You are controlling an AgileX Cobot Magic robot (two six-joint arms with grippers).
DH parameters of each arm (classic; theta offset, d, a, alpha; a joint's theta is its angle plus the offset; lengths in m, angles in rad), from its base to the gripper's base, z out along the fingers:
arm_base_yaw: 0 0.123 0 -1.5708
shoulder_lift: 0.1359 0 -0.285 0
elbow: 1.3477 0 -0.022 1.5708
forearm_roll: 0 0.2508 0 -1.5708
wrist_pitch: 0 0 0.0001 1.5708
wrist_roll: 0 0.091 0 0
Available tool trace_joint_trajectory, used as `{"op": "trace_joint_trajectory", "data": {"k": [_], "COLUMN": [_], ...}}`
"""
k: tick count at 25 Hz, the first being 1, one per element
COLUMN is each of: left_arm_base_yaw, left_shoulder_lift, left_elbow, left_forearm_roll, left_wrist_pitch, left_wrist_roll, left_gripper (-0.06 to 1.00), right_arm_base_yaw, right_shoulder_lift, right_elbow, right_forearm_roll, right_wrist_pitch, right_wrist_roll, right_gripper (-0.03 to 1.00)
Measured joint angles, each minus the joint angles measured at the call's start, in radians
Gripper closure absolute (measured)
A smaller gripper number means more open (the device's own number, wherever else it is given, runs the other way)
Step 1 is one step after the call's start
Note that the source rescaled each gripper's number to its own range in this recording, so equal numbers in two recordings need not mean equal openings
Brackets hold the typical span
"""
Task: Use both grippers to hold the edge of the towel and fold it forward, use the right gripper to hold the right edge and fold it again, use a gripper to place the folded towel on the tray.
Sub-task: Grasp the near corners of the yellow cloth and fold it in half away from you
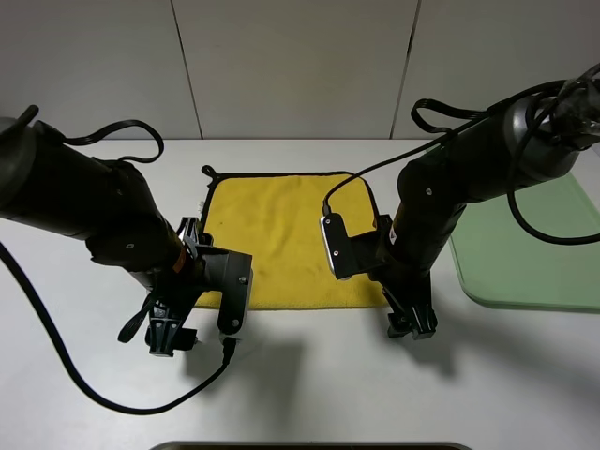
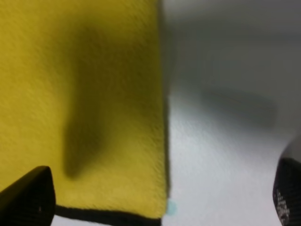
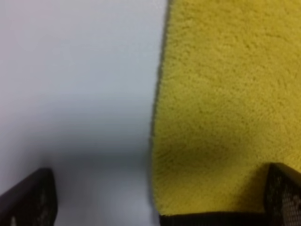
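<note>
The yellow towel (image 1: 281, 239) lies flat on the white table, with its black loop (image 1: 207, 172) at the far left corner. My left gripper (image 1: 173, 336) hangs at the towel's near left corner. In the left wrist view (image 2: 157, 195) it is open, with one fingertip (image 2: 28, 197) over the towel (image 2: 84, 94) and the other over bare table. My right gripper (image 1: 412, 323) is at the near right corner. It is open in the right wrist view (image 3: 155, 200), straddling the towel's edge (image 3: 157, 117). The pale green tray (image 1: 534, 244) lies at the right.
The white table (image 1: 309, 384) runs on in front of the towel. Black cables loop from both arms, one (image 1: 75, 375) trailing over the table at the near left. A dark strip (image 1: 309, 446) shows at the table's front edge.
</note>
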Motion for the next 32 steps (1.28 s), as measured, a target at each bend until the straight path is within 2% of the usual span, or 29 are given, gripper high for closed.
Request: {"op": "trace_joint_trajectory", "data": {"k": [22, 32], "left_arm_base_yaw": [0.003, 0.006], "left_shoulder_lift": [0.057, 0.068], "left_elbow": [-0.028, -0.037], "left_forearm_roll": [-0.042, -0.106], "left_wrist_pitch": [0.007, 0.011], "left_wrist_roll": [0.0, 0.012], "left_gripper": [0.04, 0.06], "right_arm_base_yaw": [0.0, 0.0], "right_shoulder_lift": [0.003, 0.004], "right_elbow": [0.0, 0.0], "right_forearm_roll": [0.051, 0.057], "right_wrist_pitch": [-0.008, -0.009], "right_wrist_roll": [-0.084, -0.088], "right_gripper": [-0.03, -0.03]}}
